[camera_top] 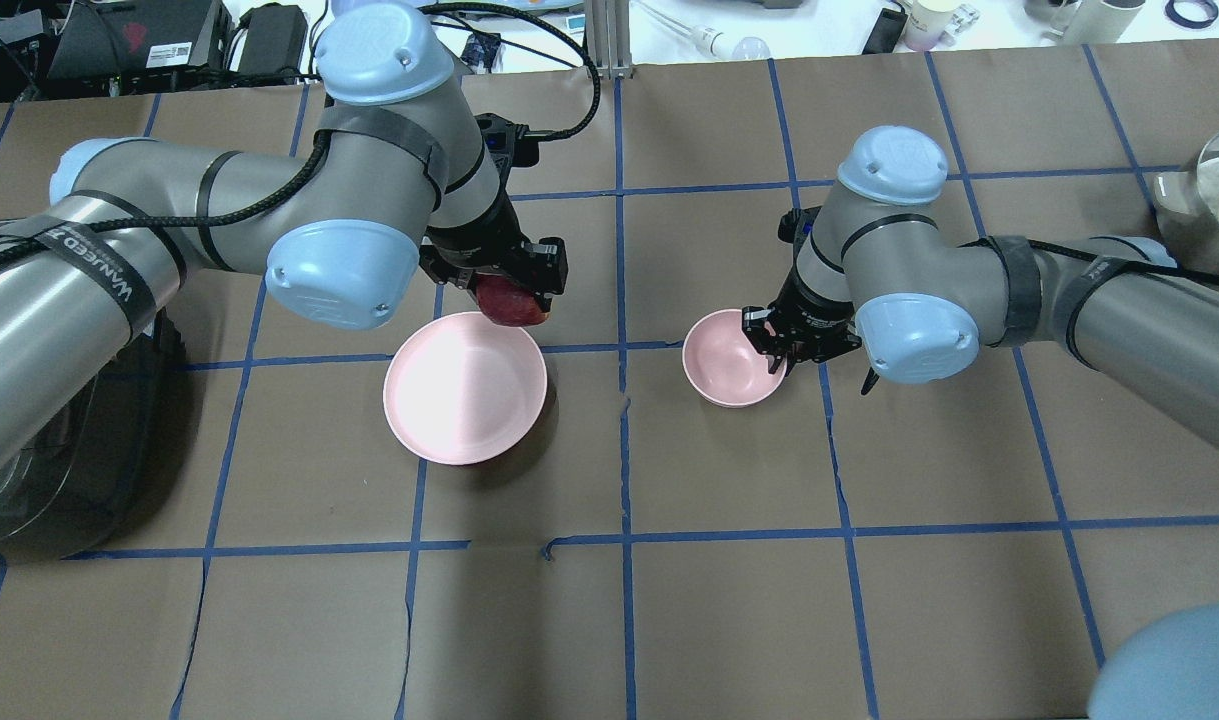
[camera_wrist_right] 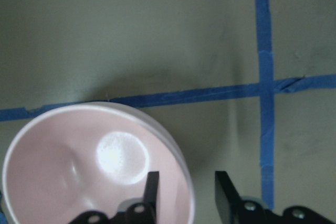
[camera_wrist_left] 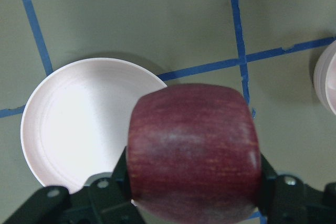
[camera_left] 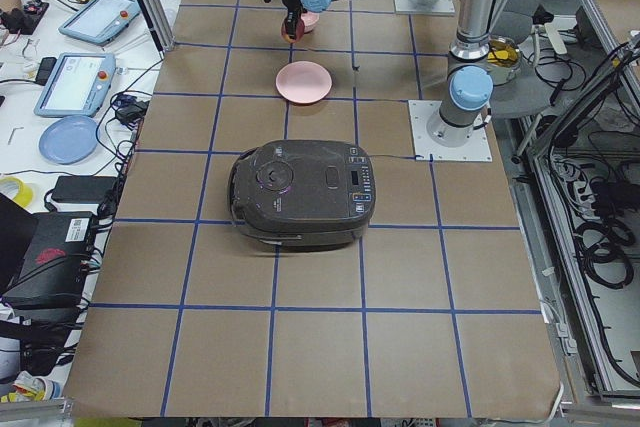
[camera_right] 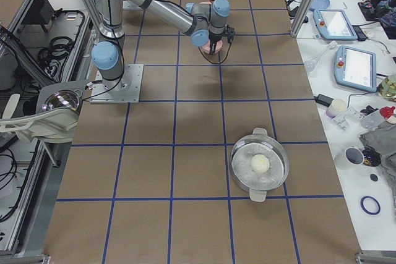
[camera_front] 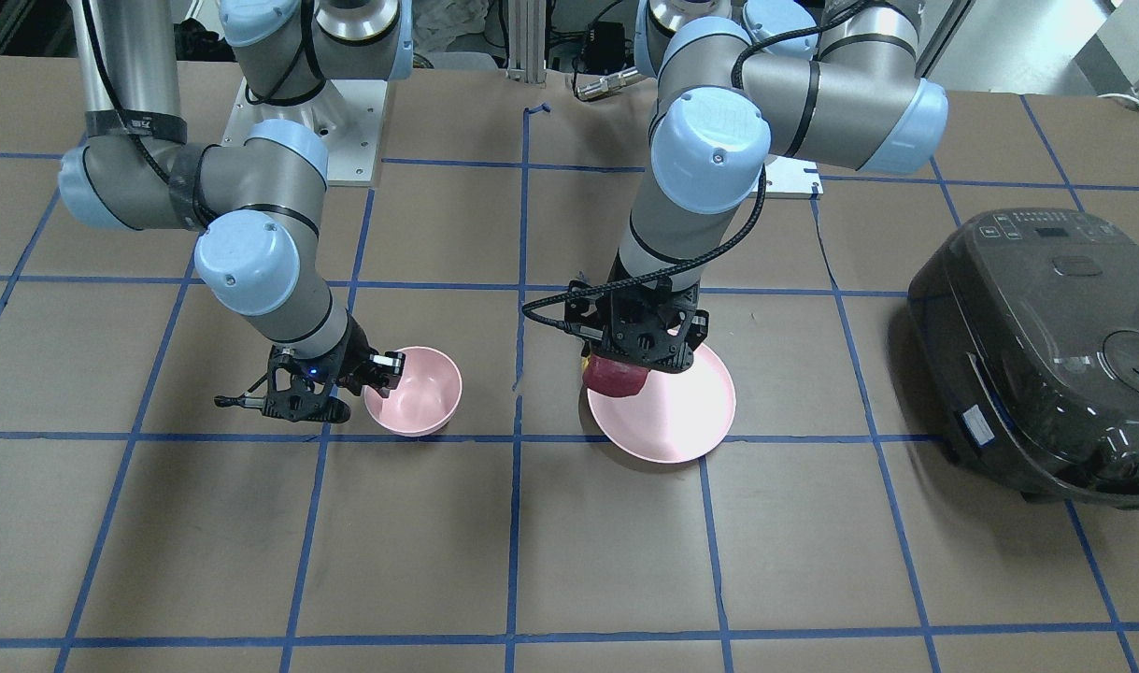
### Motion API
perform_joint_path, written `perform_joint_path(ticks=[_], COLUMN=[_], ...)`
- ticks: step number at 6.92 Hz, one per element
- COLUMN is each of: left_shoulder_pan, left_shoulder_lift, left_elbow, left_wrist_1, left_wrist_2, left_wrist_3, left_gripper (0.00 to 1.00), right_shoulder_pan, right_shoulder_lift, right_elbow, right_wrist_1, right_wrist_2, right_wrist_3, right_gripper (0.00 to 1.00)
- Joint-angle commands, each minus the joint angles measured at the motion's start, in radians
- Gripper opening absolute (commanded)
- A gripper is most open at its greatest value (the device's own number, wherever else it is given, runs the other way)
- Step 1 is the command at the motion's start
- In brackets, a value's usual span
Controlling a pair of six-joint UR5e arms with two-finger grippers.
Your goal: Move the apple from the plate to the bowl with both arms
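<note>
apple (camera_wrist_left: 193,150) | pinched by left fingers (camera_wrist_left: 269,184) over plate (camera_wrist_left: 52,129) edge | right fingers (camera_wrist_right: 224,192) spread astride bowl (camera_wrist_right: 52,166) rim | strap (camera_top: 119,285): "WANEED"

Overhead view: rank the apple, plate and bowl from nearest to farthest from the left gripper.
1. apple: clamped in the left gripper itself, lifted by the plate's far rim.
2. plate: on the table just under the gripper, toward the robot.
3. bowl: farther off, on the robot's right side.
</note>
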Motion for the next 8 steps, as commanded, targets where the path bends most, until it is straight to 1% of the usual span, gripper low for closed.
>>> perform_joint_path(ticks=[1,2,3,4,5,6,7,8], left_shoulder_pan=[-0.003,-0.016,-0.061,-0.113,-0.172,-0.214,-0.243,-0.253], left_shoulder_lift=[-0.006,-0.032,-0.052,-0.095,-0.13,-0.173,-0.205,-0.224], left_elbow=[0.002,0.011,0.01,0.01,0.012,0.01,0.012,0.012], left_wrist_1=[0.004,0.011,0.121,0.21,0.284,0.335,0.373,0.381], left_wrist_2=[-0.078,-0.097,-0.17,-0.19,-0.19,-0.19,-0.189,-0.186], left_wrist_3=[-0.124,-0.22,-0.384,-0.515,-0.602,-0.619,-0.662,-0.679], left_gripper=[0.05,0.05,0.06,0.05,0.05,0.05,0.05,0.05], right_shoulder_pan=[-0.012,-0.012,-0.008,-0.007,-0.01,-0.014,-0.009,-0.014], right_shoulder_lift=[-0.079,-0.13,-0.17,-0.199,-0.204,-0.219,-0.224,-0.229], right_elbow=[-0.156,-0.24,-0.326,-0.417,-0.48,-0.497,-0.49,-0.497], right_wrist_1=[0.193,0.314,0.439,0.549,0.655,0.674,0.682,0.691], right_wrist_2=[-0.121,-0.15,-0.146,-0.142,-0.139,-0.139,-0.142,-0.151], right_wrist_3=[-0.011,-0.012,-0.012,-0.014,-0.015,-0.018,-0.02,-0.02], right_gripper=[1.0,1.0,1.0,1.0,1.0,1.0,1.0,1.0])
